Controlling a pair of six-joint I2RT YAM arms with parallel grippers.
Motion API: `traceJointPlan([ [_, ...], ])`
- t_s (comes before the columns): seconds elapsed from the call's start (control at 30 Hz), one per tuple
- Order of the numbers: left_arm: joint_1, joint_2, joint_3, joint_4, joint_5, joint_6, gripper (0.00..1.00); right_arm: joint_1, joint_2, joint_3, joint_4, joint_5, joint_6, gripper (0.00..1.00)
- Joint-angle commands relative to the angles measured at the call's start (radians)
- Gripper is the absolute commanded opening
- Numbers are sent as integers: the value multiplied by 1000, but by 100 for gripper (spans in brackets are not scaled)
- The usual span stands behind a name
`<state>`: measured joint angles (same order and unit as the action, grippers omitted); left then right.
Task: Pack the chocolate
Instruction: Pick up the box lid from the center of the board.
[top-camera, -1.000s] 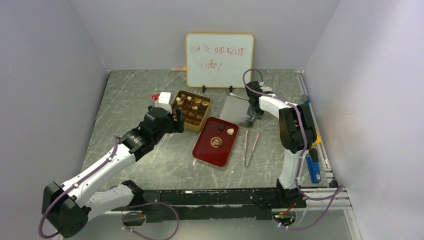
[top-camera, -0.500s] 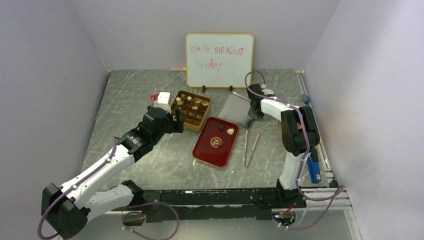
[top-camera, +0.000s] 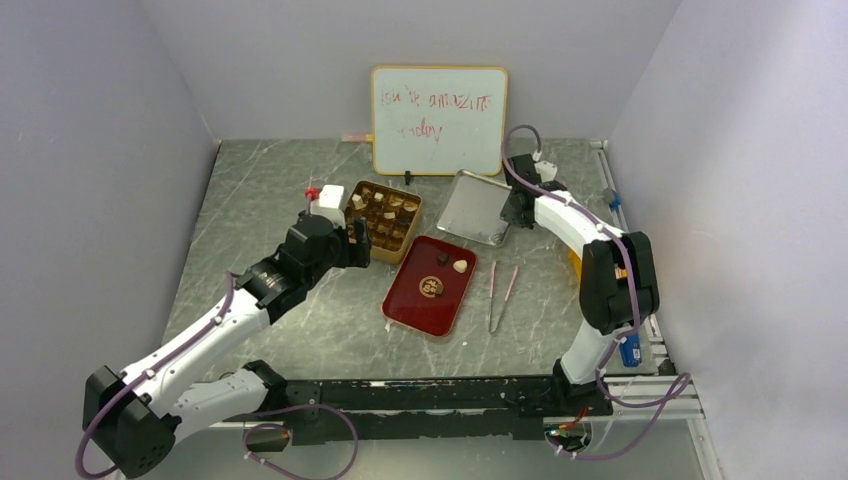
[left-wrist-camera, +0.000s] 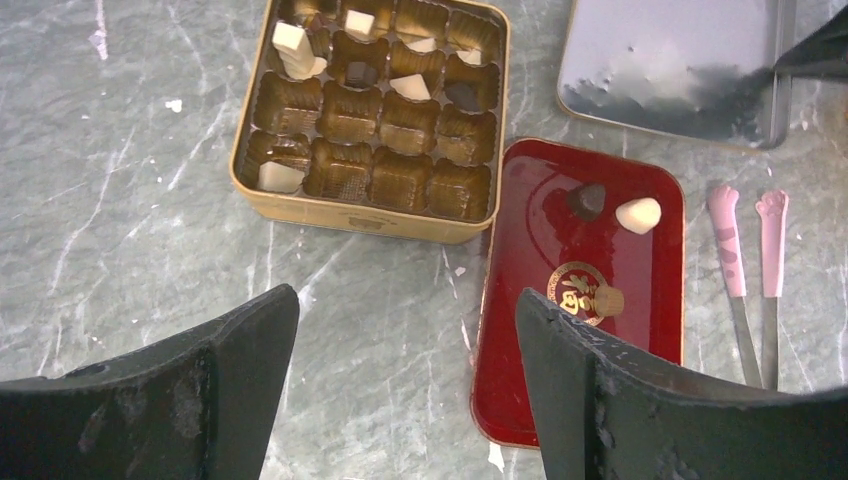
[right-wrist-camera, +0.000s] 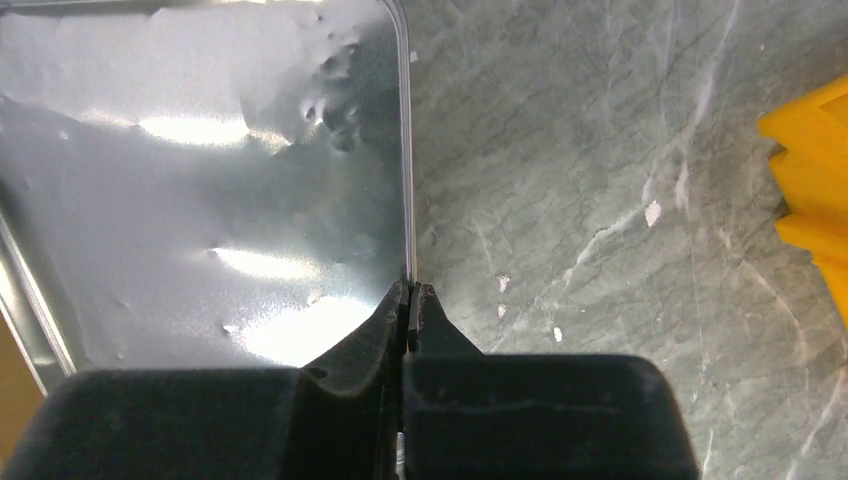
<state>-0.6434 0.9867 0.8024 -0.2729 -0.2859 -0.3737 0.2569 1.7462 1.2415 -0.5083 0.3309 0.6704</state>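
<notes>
Packing is partial: a few chocolate pieces (left-wrist-camera: 281, 178) sit in the gold tin (left-wrist-camera: 365, 215), most compartments are empty, and three loose pieces (left-wrist-camera: 638, 215) lie on the red tray (left-wrist-camera: 560, 380) beside it; the right gripper (right-wrist-camera: 410, 300) is clamped fully closed on the rim of the silver lid (right-wrist-camera: 200, 200), while the left gripper (left-wrist-camera: 405, 300) hangs wide open near the tin, holding nothing.

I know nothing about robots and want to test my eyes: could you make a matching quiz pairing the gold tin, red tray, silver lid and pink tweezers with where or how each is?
Things:
1 gold tin
2 red tray
3 silver lid
4 pink tweezers

States:
A pinched at its edge by the right tool
B lying on the table, right of the red tray
C carries three loose chocolates
D divided into cups, some filled

Pairs: 1-D, 2-C, 3-A, 4-B
</notes>
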Motion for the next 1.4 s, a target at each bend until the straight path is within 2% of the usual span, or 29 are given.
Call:
traceJointPlan([
  [0.0,-4,21,31,68,70,37,85,-2,-64,65,-13,0,-18,0],
  [0.3,-4,132,76,186,163,89,91,0,-151,116,-78,-95,-57,0],
  [0.63,2,285,139,378,461,88,92,7,-286,129,-182,-309,-136,0],
  [1.17,12,433,253,439,585,50,91,52,-391,79,-237,-420,-183,0],
  [1.37,17,458,252,483,649,6,83,75,-416,63,-243,-426,-180,0],
])
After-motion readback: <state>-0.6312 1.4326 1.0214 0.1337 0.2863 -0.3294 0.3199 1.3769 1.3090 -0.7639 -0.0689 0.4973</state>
